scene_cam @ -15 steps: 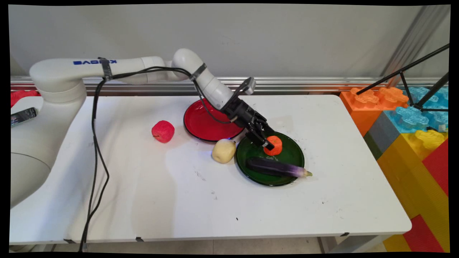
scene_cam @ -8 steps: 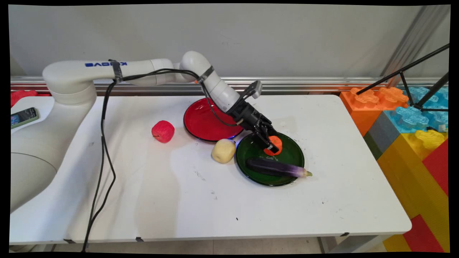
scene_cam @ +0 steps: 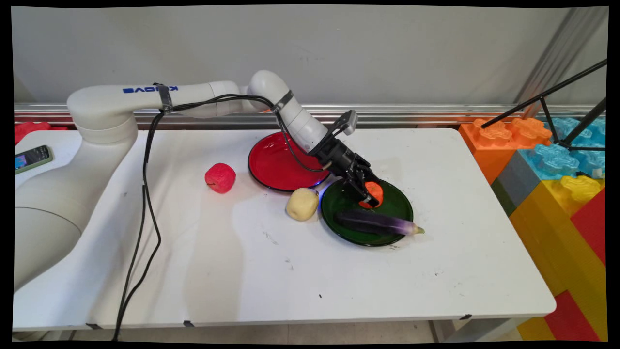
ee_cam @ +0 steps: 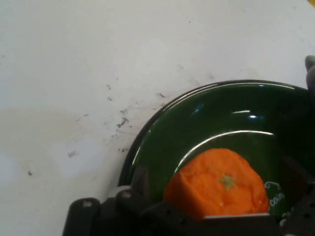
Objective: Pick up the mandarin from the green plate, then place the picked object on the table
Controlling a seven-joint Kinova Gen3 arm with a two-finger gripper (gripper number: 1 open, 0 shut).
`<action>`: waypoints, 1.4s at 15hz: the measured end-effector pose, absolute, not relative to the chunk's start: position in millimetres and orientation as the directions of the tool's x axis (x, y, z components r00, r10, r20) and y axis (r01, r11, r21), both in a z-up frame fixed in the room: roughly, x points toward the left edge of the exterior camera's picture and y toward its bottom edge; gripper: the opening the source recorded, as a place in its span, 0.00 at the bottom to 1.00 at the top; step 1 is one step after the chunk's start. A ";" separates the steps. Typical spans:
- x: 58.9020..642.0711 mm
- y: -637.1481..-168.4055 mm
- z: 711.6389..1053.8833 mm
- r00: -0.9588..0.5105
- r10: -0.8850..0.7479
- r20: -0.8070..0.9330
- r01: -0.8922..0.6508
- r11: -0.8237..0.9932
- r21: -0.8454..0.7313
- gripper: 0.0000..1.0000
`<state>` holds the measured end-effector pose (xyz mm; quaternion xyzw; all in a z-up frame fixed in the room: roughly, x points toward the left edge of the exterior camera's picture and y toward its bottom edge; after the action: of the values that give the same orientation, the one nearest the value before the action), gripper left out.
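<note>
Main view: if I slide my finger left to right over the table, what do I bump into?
Green-cased phone → bumpy red apple → shiny red plate → pale yellow pear → dark green plate

A robotics lab: a white arm (scene_cam: 160, 97) with hanging cables (scene_cam: 140, 203) works over a scuffed white surface (scene_cam: 271, 276) set with toy food and plates, a bare wall (scene_cam: 339, 48) beyond the end effector (scene_cam: 369, 194), giant plastic blocks (scene_cam: 557, 184) and a tripod (scene_cam: 562, 106) to its right.
</note>
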<state>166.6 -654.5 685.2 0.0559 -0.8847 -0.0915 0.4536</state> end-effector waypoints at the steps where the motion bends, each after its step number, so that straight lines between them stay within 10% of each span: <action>1: 167.0 -654.3 685.8 -0.582 -0.178 0.794 -0.013 0.978 0.209 1.00; 2: 168.0 -653.7 686.2 -0.581 -0.175 0.795 -0.011 0.978 0.207 0.00; 21: 202.2 -640.1 737.1 -0.500 -0.221 0.837 -0.046 0.972 0.229 0.00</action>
<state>202.2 -640.1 737.1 0.0776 -0.8615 -0.0884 0.4939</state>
